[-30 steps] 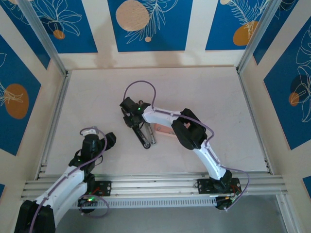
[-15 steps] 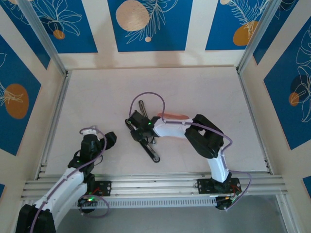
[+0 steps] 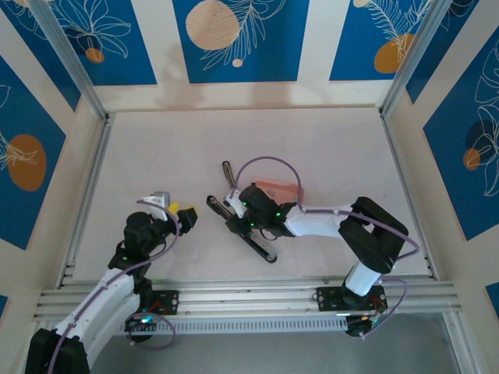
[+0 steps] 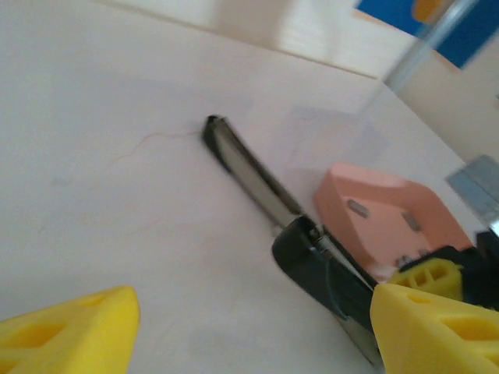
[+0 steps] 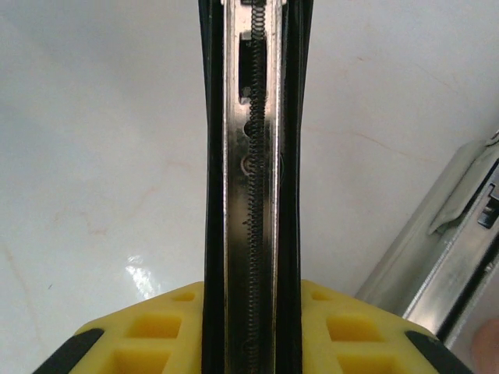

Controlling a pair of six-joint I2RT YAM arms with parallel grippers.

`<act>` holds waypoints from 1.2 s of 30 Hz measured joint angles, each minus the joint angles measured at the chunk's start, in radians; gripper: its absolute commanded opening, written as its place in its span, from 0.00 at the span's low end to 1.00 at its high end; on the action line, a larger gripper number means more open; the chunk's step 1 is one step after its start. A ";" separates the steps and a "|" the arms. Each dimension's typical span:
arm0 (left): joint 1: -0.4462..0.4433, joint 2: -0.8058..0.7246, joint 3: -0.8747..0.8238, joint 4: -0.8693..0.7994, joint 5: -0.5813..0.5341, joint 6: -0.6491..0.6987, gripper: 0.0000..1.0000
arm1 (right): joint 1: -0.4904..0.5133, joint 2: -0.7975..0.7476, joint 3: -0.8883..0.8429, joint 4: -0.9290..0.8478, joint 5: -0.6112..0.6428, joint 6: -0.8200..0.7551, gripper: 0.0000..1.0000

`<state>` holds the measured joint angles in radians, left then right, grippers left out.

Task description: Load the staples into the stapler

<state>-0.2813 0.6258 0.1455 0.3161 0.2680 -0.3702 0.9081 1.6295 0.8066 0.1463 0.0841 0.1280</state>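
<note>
One stapler (image 3: 261,248) lies on the table, its slim bar (image 3: 228,178) reaching toward the back, and another is held above it. My right gripper (image 3: 238,215) is shut on the held one's black bar, and the right wrist view shows the metal channel and spring of that stapler (image 5: 251,156) between the yellow fingers (image 5: 148,339). My left gripper (image 3: 173,209) stands open to the left of the staplers (image 4: 257,183), apart from them, nothing between its fingers (image 4: 70,331). Small grey staples (image 4: 359,206) lie in the pink tray (image 4: 429,226).
The pink tray (image 3: 279,190) sits just behind my right forearm. Aluminium rails (image 3: 249,296) run along the near edge. Frame posts and blue patterned walls enclose the table.
My right arm has risen and drawn the held stapler toward the near edge and to the right. My left wrist has turned so its yellow fingertips face the staplers.
</note>
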 measured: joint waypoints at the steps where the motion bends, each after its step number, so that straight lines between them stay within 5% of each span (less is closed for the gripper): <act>1: 0.000 0.004 0.010 0.018 0.025 0.020 0.77 | -0.010 -0.016 -0.019 0.018 -0.022 -0.016 0.15; 11: 0.001 0.168 0.015 0.312 0.333 0.092 0.68 | -0.066 -0.168 -0.274 0.286 -0.206 -0.226 0.13; 20: -0.018 0.299 0.015 0.537 0.517 0.094 0.66 | -0.105 -0.199 -0.325 0.383 -0.360 -0.302 0.14; 36: -0.158 0.298 0.082 0.397 0.612 0.347 0.58 | -0.132 -0.200 -0.332 0.496 -0.555 -0.303 0.15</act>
<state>-0.4389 0.9241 0.2272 0.7132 0.8795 -0.0235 0.7765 1.4296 0.4744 0.6418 -0.4713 -0.1753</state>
